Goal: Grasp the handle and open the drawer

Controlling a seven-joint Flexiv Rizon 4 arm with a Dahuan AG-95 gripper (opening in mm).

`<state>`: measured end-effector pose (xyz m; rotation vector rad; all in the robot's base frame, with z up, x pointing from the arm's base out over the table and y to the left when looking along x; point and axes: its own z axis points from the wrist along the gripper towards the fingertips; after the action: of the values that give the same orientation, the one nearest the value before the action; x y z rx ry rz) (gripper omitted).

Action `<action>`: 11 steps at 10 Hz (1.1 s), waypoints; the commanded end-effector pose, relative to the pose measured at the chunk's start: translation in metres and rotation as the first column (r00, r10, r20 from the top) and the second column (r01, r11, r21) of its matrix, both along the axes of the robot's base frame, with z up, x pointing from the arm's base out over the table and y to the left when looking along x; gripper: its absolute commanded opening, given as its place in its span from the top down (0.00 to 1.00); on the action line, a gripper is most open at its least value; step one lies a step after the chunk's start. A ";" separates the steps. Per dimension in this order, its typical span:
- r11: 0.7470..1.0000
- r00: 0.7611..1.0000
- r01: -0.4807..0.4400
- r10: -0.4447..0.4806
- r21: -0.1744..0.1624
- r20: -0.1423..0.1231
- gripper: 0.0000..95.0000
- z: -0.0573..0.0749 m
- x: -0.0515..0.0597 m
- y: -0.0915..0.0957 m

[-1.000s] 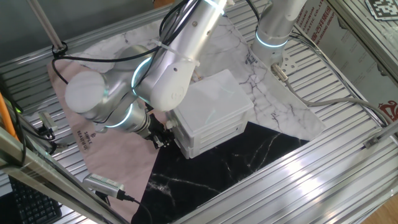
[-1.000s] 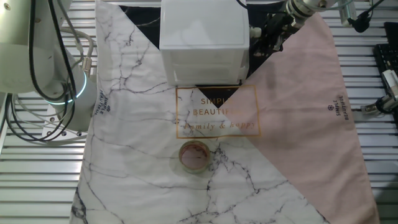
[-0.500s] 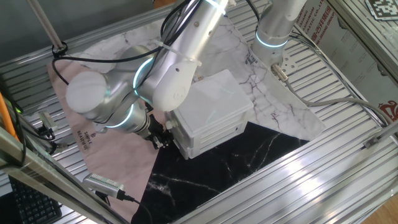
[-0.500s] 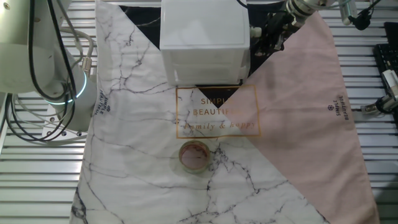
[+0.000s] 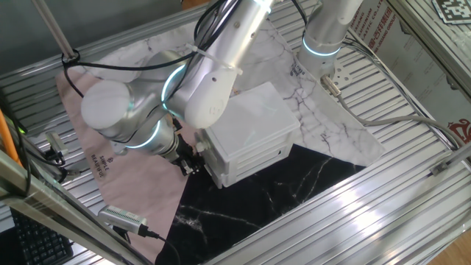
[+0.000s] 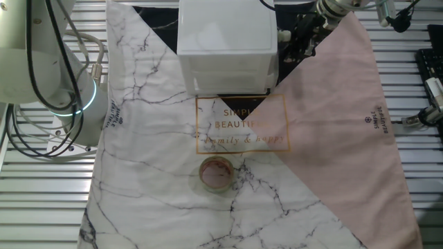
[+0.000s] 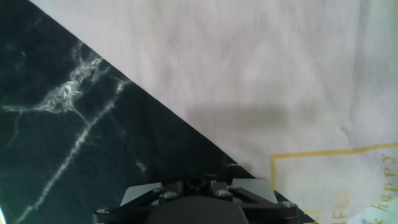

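The small white cabinet (image 5: 250, 125) stands where the black marble, white marble and pink cloths meet; it also shows in the other fixed view (image 6: 225, 31). Drawer fronts with horizontal seams (image 5: 256, 160) show on its lower face. The white knob handle shows in both fixed views. My gripper (image 5: 190, 160) is low beside the cabinet's left corner, seen at the cabinet's right side in the other fixed view (image 6: 296, 38). Its fingertips are dark and partly hidden by the arm. The hand view shows only the gripper's body (image 7: 196, 204) over black marble and pink cloth.
A small brown bowl (image 6: 216, 173) sits on the white marble cloth in front of the gold lettering. The arm's base (image 6: 66, 97) stands at the mat's edge. A grey brush-like tool (image 5: 121, 216) and cables lie on the slatted metal table.
The arm's big elbow joint has shifted slightly up and to the right. The gripper stays at the same spot beside the cabinet.
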<state>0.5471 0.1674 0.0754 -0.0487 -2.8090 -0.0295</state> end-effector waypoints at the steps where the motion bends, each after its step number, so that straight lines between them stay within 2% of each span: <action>1: 1.000 1.000 0.000 0.000 -0.004 0.009 1.00 0.000 0.001 0.000; 5: 1.000 1.000 -0.004 0.004 -0.002 0.029 1.00 0.002 0.003 -0.002; 11: 1.000 0.999 -0.005 0.005 -0.001 0.040 1.00 0.004 0.006 -0.003</action>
<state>0.5538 0.1645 0.0798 -0.0417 -2.8496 -0.0289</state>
